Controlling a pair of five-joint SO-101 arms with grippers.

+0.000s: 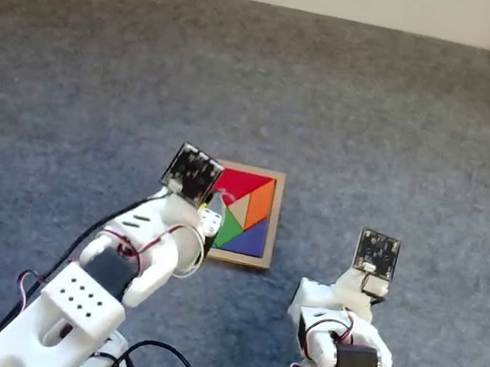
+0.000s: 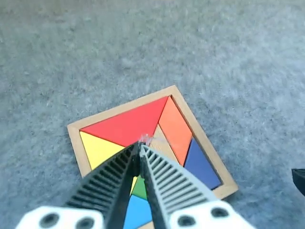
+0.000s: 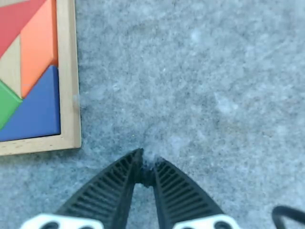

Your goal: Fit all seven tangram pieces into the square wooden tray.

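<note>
Biggest thing first: a grey felt-like table surface (image 1: pixel 403 115), with the square wooden tray (image 1: pixel 274 220) laid flat on it, roughly mid-table. The tray is square, so no long axis has to be allowed for.

Seven coloured pieces can be counted inside the tray from the left wrist view. By size:
- the red triangle (image 2: pixel 128 124)
- the yellow triangle (image 2: pixel 97 149)
- the orange parallelogram (image 2: pixel 175 129)
- the dark blue triangle (image 2: pixel 202 164)
- the green piece
- the light blue piece (image 2: pixel 138 210)
- the pale wood piece (image 2: pixel 162 143)

They look flush with no gaps, so the fitting is probably done, or close to it.

The relation that matters is that the tray sits directly under the left gripper (image 2: pixel 140 148). Its tips are placed over the spot where red, yellow and pale wood meet. The jaws are pressed together with nothing pinched between them. Whether the tips actually touch the pieces can't be told.

The right gripper (image 3: pixel 148 157) is parked over bare felt, well apart from the tray's corner, with the jaws closed and nothing held. The left arm is clearly the nearer one, so any last nudge would best be made by it, straight down.
</note>
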